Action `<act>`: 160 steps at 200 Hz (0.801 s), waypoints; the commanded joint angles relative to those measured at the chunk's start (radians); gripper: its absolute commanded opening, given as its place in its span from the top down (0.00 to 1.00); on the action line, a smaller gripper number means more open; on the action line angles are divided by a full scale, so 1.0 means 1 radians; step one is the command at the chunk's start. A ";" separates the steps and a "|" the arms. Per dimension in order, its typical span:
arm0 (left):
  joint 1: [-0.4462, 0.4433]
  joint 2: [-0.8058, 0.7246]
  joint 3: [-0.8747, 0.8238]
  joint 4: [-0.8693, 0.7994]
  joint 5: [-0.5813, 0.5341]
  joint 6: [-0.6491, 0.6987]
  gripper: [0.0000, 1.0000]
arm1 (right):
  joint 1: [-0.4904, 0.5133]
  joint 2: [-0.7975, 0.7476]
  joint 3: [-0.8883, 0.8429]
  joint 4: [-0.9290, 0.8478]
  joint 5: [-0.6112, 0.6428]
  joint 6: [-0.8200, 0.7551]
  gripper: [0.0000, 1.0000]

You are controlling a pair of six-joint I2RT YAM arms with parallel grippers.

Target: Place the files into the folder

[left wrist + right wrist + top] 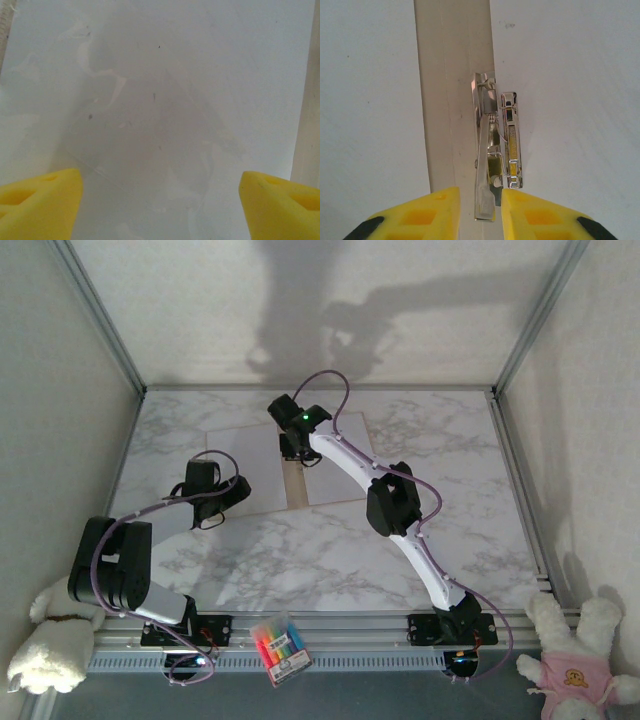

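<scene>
**A:** Where are the folder and the files?

**B:** Start from above. On the marble table (440, 530) the folder (295, 485) lies open just left of the middle. You see it as one tan strip between two white files, one on the left (258, 455) and one on the right (325, 487). Both arms reach over it.

**A:** And the pincers?

**B:** The overhead view won't tell you; go to the wrist cameras. The left gripper (160, 205) hangs over the left sheet with its yellow fingertips (40, 205) spread wide and nothing between them. A tan edge runs down the right side of that view.

**A:** The right one?

**B:** The right gripper (480, 210) sits over the tan strip. Its wrist camera shows what you can't make out from above: a chrome metal clip (495, 140) on the strip, at the right sheet's edge. The jaws stand narrow, with the clip's lower end between them. I can't tell whether they pinch it.

**A:** Anything smaller?

**B:** A pack of coloured markers (278, 645) lies on the near rail, between the arm bases.
</scene>
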 commanded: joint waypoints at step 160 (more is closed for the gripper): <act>0.006 0.023 0.011 -0.022 0.007 0.014 0.18 | -0.010 0.024 0.011 -0.030 -0.012 -0.009 0.86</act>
